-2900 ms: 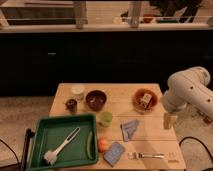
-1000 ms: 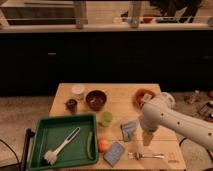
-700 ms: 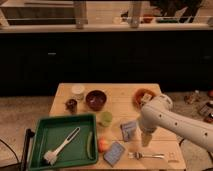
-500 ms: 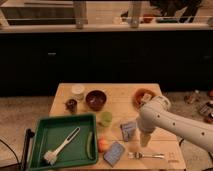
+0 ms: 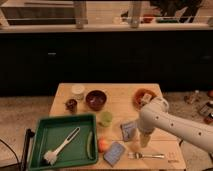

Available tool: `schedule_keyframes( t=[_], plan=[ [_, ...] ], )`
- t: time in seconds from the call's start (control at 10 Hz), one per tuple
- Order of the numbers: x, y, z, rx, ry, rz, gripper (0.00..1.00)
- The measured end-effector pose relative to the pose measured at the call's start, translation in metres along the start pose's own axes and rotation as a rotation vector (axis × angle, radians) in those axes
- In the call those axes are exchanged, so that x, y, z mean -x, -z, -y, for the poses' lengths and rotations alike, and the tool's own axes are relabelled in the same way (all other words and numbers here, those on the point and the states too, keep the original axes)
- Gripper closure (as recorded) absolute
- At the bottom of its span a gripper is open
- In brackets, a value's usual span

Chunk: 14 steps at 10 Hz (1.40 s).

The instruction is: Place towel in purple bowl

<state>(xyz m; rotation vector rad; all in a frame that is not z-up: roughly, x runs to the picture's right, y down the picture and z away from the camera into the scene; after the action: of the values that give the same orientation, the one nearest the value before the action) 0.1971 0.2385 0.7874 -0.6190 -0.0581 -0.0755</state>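
Observation:
The towel [image 5: 128, 130] is a small blue-grey cloth lying on the wooden table [image 5: 120, 90], right of centre. The purple bowl [image 5: 95, 99] stands at the back middle of the table, up and to the left of the towel, with a green cup between them. My white arm [image 5: 159, 118] reaches in from the right. My gripper [image 5: 144, 139] points down at the table just right of the towel, close beside its right edge.
A green tray [image 5: 44, 136] with a brush [image 5: 61, 148] sits front left. A green cup [image 5: 105, 118], an orange fruit [image 5: 103, 145], a blue sponge [image 5: 115, 153] and a fork [image 5: 148, 155] lie near the towel. An orange bowl [image 5: 142, 96], a white cup [image 5: 77, 91] and a small dark cup [image 5: 71, 104] stand at the back.
My arm has swung from the table's right edge leftward and down, bringing the gripper beside the towel. The towel and the other objects have not moved.

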Motion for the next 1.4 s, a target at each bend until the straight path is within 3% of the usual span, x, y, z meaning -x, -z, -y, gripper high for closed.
schedule_keyframes(
  t=[0.4,0.8,1.4],
  plan=[
    [-0.001,-0.004,0.004,-0.005,0.02,0.011,0.2],
    [0.004,-0.008,0.016,-0.019,0.091,0.046,0.2],
    [0.019,-0.012,0.034,-0.037,0.186,0.064,0.2]
  ],
)
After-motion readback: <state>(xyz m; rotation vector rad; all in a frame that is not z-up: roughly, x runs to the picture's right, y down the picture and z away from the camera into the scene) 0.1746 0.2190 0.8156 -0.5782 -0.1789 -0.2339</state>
